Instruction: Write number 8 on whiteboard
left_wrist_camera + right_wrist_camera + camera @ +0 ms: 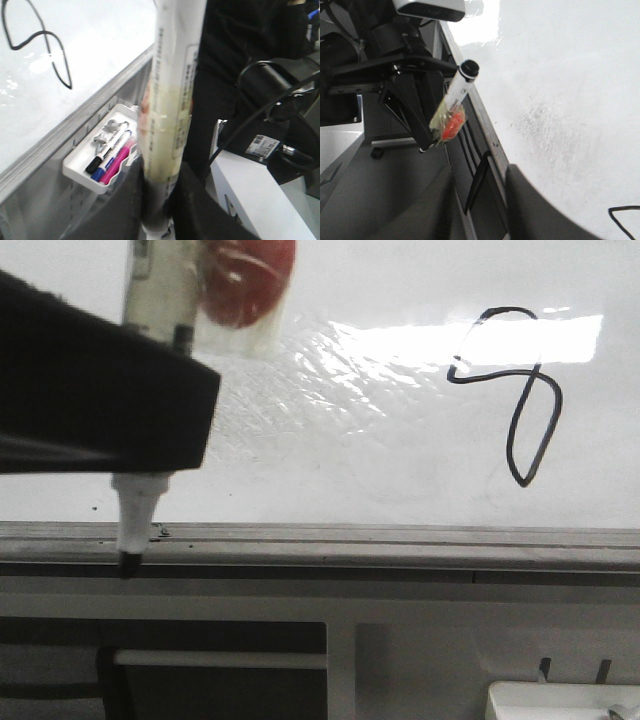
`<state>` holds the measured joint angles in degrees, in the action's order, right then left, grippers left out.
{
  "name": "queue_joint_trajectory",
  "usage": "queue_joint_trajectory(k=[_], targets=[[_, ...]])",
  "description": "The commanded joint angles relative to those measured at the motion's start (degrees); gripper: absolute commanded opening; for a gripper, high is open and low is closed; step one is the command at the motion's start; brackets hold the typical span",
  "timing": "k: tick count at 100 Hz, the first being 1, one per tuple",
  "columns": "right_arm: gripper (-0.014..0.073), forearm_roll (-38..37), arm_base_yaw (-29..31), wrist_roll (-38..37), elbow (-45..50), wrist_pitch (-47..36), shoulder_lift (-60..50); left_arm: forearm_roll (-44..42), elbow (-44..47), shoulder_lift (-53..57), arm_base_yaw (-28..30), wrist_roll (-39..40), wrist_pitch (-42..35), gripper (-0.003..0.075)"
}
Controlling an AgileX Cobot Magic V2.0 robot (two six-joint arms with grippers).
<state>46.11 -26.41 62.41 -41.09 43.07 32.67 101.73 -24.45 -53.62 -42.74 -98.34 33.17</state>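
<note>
Here the left arm's fingers grip a marker tip-down beside the whiteboard.

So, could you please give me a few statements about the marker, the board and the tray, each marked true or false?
1. The left gripper is shut on a marker. True.
2. The marker tip touches the whiteboard. False: it is at the frame, below the white surface.
3. The number 8 is drawn in black. True.
4. The right gripper holds an eraser. False: it is open and holds nothing.
5. The tray is empty. False: it holds markers.
</note>
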Motion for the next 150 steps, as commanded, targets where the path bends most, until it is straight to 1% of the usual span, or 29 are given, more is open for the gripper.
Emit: queue_joint_trajectory(k=[1,3,5,16,22,36,60,89,118,131,150], targets=[[-0.0005,1.00,0.75,-1.14,-1.52,-3.35,-2.84,5.20,-1.31,0.75,-0.13,0.73,-1.66,-0.0021],[-0.0047,1.00,0.75,-1.22,-1.52,-3.55,-3.45,5.20,-1.31,0.63,-0.13,0.73,-2.30,-0.0021],[-0.0071,1.00,0.75,-1.35,-1.52,-3.84,-3.97,5.20,-1.31,0.63,-0.13,0.73,-2.87,-0.0020],[-0.0063,1.00,0.75,-3.24,-1.52,-4.24,-5.72,5.20,-1.31,-0.08,-0.13,0.73,-5.52,-0.0020],[-0.0063,1.00,0.75,-4.42,-1.52,-4.24,-6.00,5.20,-1.31,-0.48,-0.13,0.73,-5.75,-0.0020],[-0.0063,1.00,0.75,-4.53,-1.52,-4.24,-6.00,5.20,-1.31,-0.84,-0.13,0.73,-6.96,-0.0021],[-0.0063,1.00,0.75,-4.53,-1.52,-4.59,-6.00,5.20,-3.46,-1.10,-0.13,0.73,-13.39,-0.0020],[-0.0063,1.11,0.75,-5.74,-1.38,-4.64,-6.00,5.20,-6.78,-5.25,-0.13,0.73,-16.17,-0.0020],[-0.0063,1.61,0.75,-6.62,4.02,-5.11,-6.00,5.20,-9.79,-11.61,-0.13,1.52,-17.98,-0.0021],[-0.0063,3.71,0.75,-6.62,5.49,-5.96,-6.00,5.20,-11.93,-13.29,-0.13,5.68,-22.45,-0.0021],[-0.0063,4.43,0.75,-6.62,5.59,-8.06,-6.00,5.20,-15.22,-15.09,-0.13,6.90,-30.55,-0.0021]])
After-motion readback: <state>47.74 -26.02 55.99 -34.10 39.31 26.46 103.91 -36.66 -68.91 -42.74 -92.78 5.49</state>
